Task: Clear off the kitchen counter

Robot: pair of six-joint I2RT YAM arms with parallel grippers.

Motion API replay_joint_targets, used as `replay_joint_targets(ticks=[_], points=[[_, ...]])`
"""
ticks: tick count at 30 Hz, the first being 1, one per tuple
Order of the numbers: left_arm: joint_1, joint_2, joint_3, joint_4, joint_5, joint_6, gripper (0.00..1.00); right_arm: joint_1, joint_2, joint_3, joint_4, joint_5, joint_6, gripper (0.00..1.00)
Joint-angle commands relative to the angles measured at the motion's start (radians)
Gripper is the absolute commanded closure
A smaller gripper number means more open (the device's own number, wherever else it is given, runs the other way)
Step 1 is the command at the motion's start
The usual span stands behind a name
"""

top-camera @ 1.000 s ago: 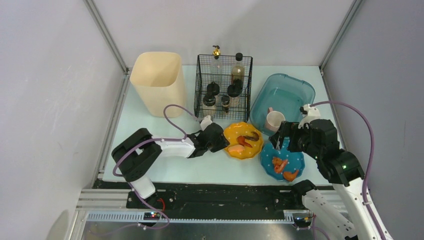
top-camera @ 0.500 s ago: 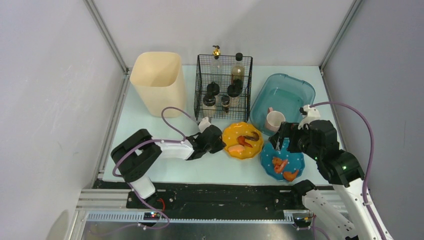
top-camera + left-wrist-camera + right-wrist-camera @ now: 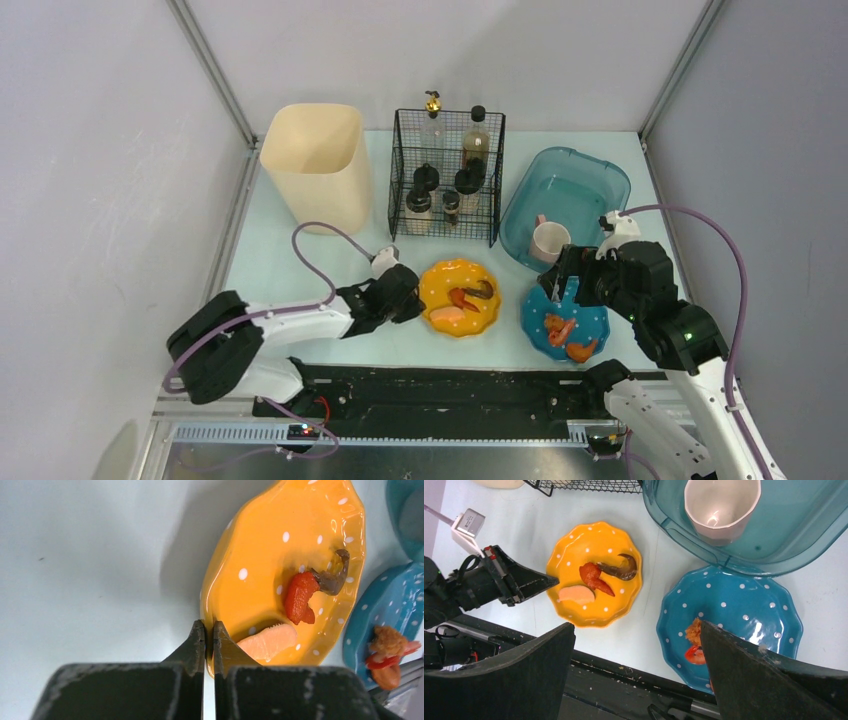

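On the pale kitchen counter (image 3: 280, 260) an orange dotted plate (image 3: 460, 298) carries an orange slice, a red piece and a brown piece. My left gripper (image 3: 418, 304) is shut on the plate's left rim; in the left wrist view the rim of the plate (image 3: 280, 570) is pinched between the two tips of the left gripper (image 3: 210, 626). To its right lies a blue dotted plate (image 3: 565, 322) with fried bits and red pieces. My right gripper (image 3: 560, 285) hovers open above the blue plate (image 3: 734, 615), its fingers wide with nothing between them (image 3: 636, 624).
A beige bin (image 3: 315, 160) stands at the back left. Next to it a black wire rack (image 3: 447, 175) holds several bottles. At the back right, a teal tub (image 3: 575, 185) contains a pink mug (image 3: 550, 240). The counter's black front rail runs just below both plates.
My left gripper closed on the orange plate's rim, then drew back left and toward the front edge, dragging the plate with it. The right arm stayed where it was.
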Motion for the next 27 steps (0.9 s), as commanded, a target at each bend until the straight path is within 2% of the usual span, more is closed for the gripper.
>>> replay_joint_targets(ticks=[1,7,20,27], points=[[-0.022,-0.144,0.09,-0.08,-0.04,0.054,1.0,0.007,-0.003,0.001,0.031,0.012,0.003,0.01],[-0.03,-0.248,0.175,-0.217,-0.032,0.106,1.0,0.009,-0.002,0.001,0.049,0.009,0.005,0.0],[-0.019,-0.321,0.353,-0.324,0.062,0.131,1.0,0.012,-0.011,0.007,0.069,0.001,0.004,0.01],[0.097,-0.311,0.466,-0.386,0.16,0.172,1.0,0.013,-0.016,0.022,0.066,0.011,-0.002,0.01]])
